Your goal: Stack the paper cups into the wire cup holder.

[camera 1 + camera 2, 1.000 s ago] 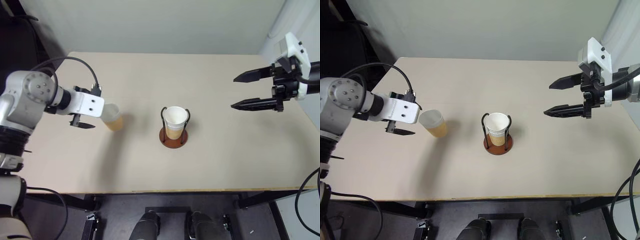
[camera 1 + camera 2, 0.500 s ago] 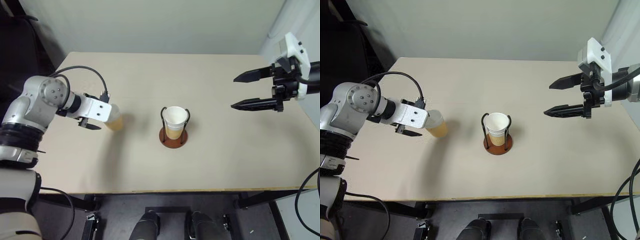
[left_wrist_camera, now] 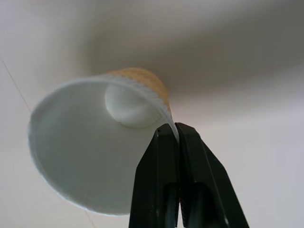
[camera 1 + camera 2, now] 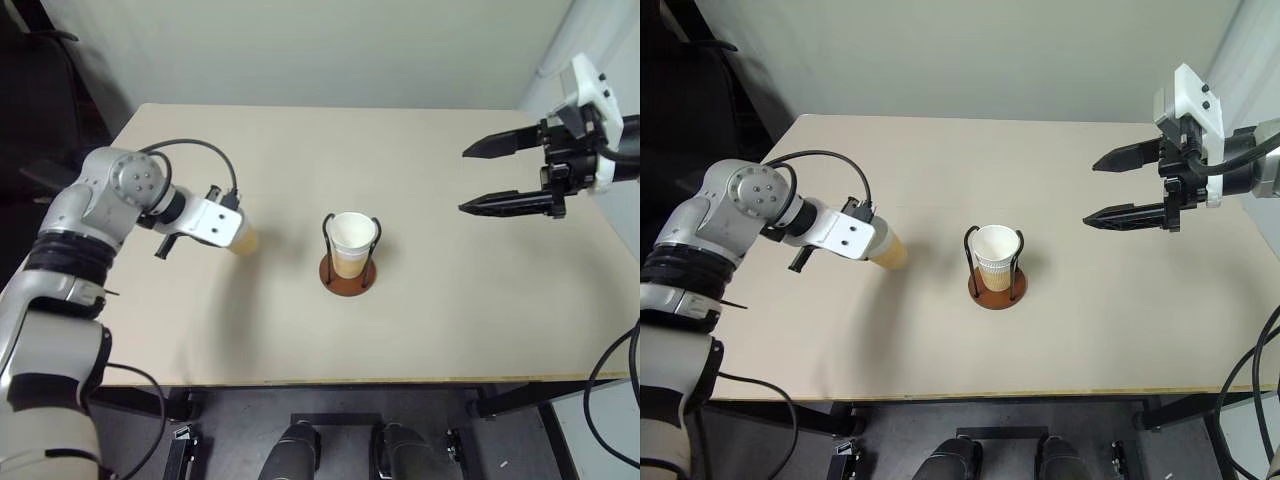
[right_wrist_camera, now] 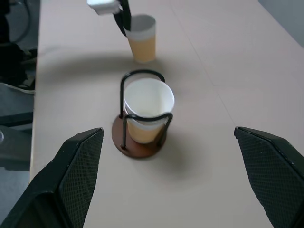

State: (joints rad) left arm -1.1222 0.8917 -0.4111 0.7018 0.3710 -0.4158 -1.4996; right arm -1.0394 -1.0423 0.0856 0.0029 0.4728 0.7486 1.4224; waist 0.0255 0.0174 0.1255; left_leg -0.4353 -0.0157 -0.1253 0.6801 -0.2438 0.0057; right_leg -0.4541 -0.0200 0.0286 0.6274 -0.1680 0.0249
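Left gripper (image 3: 172,130) pinched on rim of loose paper cup (image 3: 90,142), cup standing on table (image 4: 440,320) to robot's left of wire cup holder (image 4: 348,272). Holder carries nested paper cups (image 4: 350,240). Right gripper (image 4: 478,178) wide apart, empty, raised right of holder.

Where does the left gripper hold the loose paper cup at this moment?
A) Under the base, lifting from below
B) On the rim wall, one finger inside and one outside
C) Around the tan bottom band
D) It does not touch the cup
B: in the left wrist view the left gripper is shut on the rim wall of the paper cup.
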